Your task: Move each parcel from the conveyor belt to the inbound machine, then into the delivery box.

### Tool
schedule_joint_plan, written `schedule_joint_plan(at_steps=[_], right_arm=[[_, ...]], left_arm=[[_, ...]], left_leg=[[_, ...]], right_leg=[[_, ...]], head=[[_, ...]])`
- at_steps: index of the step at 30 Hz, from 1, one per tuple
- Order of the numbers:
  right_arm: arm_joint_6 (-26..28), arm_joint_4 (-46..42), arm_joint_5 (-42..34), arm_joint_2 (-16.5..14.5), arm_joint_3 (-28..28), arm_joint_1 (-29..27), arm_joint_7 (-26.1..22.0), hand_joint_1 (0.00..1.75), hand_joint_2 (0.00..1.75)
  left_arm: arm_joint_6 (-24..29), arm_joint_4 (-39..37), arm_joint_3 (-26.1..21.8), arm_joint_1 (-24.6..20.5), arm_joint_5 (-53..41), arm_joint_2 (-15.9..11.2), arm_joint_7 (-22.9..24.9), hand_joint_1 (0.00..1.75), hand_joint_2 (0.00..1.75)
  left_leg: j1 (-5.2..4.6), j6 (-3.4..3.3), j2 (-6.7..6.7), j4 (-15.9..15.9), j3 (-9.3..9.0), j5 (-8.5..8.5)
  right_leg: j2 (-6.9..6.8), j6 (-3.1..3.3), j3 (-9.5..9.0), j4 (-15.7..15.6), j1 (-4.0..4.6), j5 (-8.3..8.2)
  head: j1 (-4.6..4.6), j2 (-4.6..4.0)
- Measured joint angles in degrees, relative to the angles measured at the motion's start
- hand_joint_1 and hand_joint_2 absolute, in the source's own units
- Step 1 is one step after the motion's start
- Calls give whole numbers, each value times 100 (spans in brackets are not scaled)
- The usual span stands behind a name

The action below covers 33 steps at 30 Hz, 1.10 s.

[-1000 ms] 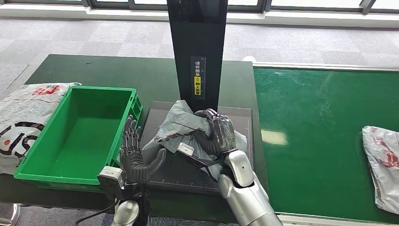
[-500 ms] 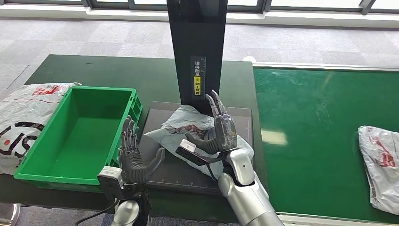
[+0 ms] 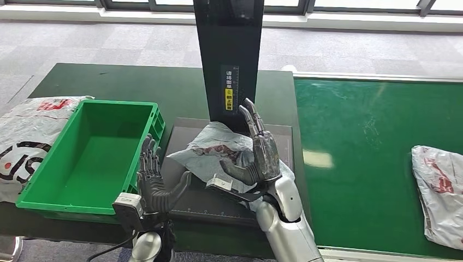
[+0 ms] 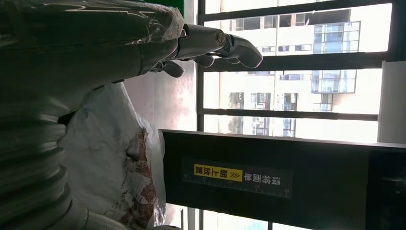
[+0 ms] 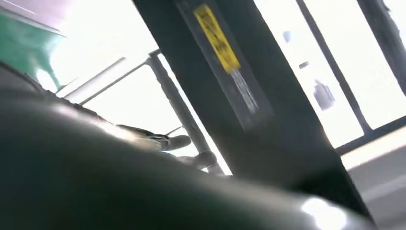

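The conveyor belt point(image 3: 377, 158) runs along the right, and one white parcel point(image 3: 439, 188) lies at its right end, cut off by the frame edge, so that one is not yet fetched. Left of the belt, on the dark desk point(image 3: 136, 87), the green delivery box point(image 3: 139, 166) holds nothing that I can see. Between box and belt stands the inbound machine point(image 3: 228, 54), and the grey parcel point(image 3: 205, 153) lies crumpled on its flat plate; I judge the first leg done for this one and the move into the box left. The right hand point(image 3: 256, 155) hovers over it, fingers spread, holding nothing; the left hand point(image 3: 155, 177) waits beside the box, likewise spread and empty. A white bag point(image 3: 27, 136) at the far left is partly hidden behind the box, and the parcel's label is unreadable.
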<state>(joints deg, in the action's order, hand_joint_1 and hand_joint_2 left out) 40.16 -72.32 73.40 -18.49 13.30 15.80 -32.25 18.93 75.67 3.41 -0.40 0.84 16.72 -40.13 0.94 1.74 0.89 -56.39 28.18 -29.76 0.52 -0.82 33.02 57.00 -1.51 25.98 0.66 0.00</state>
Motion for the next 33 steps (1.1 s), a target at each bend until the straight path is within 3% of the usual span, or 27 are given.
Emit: schedule_joint_plan(at_steps=[2, 6, 12, 16, 24, 29, 33], right_arm=[[0, -547, -383, -10, -99, -126, -300, 0, 175], [5, -1842, -1020, 2, -247, -353, -707, 0, 175], [-4, -3056, -1365, 28, -292, -515, -763, 0, 175], [-3, -3735, -1847, 41, -190, -594, -769, 0, 175], [-13, -4232, -2580, 50, 52, -641, -779, 0, 175], [-19, -4239, -2975, 63, 229, -630, -776, 0, 175], [-19, -4193, -3007, 66, 285, -627, -775, 0, 175]], left_arm=[[54, 17, 0, 3, 5, 0, 0, 0, 175], [207, 20, -1, 3, -150, -2, -1, 0, 175], [348, -122, 0, -33, -550, -4, 0, 0, 175], [354, -692, 30, -239, -1087, -5, 5, 0, 175], [201, -1985, 62, -1298, -1597, 111, 137, 0, 175], [298, -2967, 198, -2113, -2415, 274, 576, 0, 175], [389, -3565, 341, -2511, -2830, 345, 894, 0, 175]], left_leg=[[-1, 0, -1, 0, 0, 0], [-4, -1, -4, -1, -2, -1], [-5, -2, -19, -1, -13, -3], [-4, -2, -36, -1, -21, -3], [-5, -2, -52, -3, -29, -1], [-5, -2, -52, -4, -26, 0], [-4, -2, -51, -4, -24, 0]], right_leg=[[-1, 0, 0, -1, -1, 0], [2, -1, -2, -3, -4, 0], [17, -1, 0, -4, -2, -1], [38, -1, 2, -3, -2, -4], [48, -3, -6, -3, -3, -15], [47, -3, -8, -3, -4, -19], [47, -3, -5, -2, -4, -19]], head=[[1, 0], [1, 0], [2, 0], [2, 0], [1, 0], [0, 0], [1, 0]])
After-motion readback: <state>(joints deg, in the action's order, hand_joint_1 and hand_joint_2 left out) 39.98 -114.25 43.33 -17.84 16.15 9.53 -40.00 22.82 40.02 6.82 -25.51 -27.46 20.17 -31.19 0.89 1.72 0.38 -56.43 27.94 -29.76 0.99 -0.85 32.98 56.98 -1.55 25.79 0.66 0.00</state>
